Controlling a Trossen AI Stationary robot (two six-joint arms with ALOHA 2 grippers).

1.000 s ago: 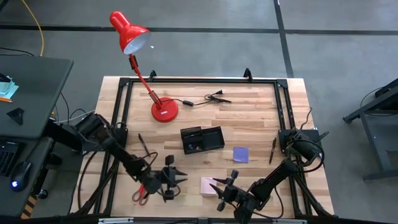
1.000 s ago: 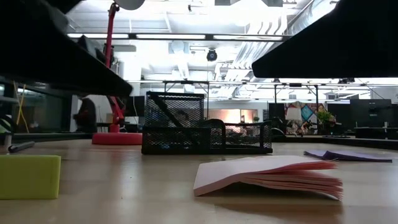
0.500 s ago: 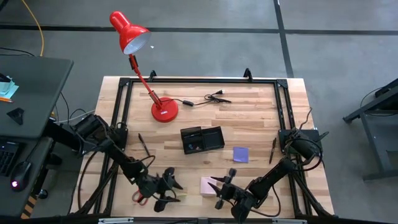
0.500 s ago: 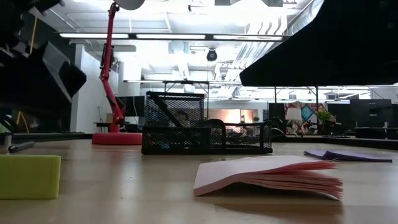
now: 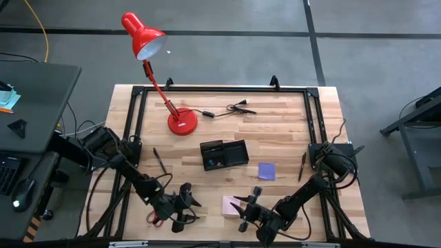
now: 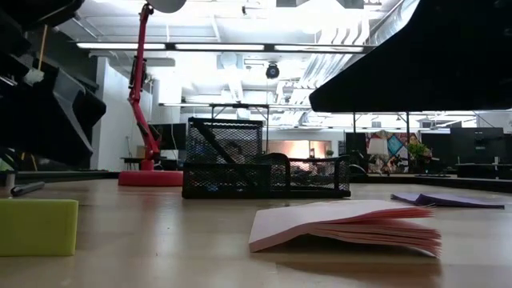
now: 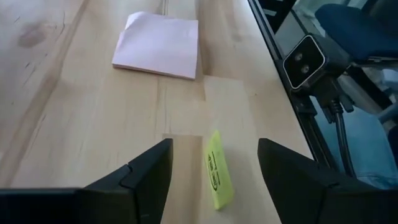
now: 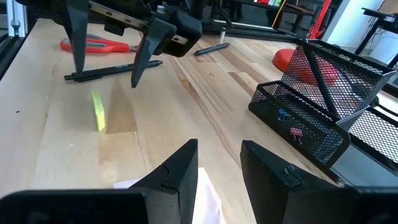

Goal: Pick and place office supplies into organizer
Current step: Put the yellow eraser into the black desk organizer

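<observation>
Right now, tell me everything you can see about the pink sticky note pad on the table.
The pink sticky note pad is a pale pink square stack of thin paper sheets lying flat on the wooden table near its front edge. Its top sheets curl up at one edge, so the stack fans open slightly. It lies between the two arms, with the right gripper hovering right beside it, fingers spread. Nothing is seen gripping it. The black mesh organizer stands farther back, apart from it.

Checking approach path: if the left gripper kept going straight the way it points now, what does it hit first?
Likely the yellow-green eraser, lying on the table between the open fingers of the left gripper. The pink sticky pad lies farther on, off to one side. Depth is uncertain.
</observation>
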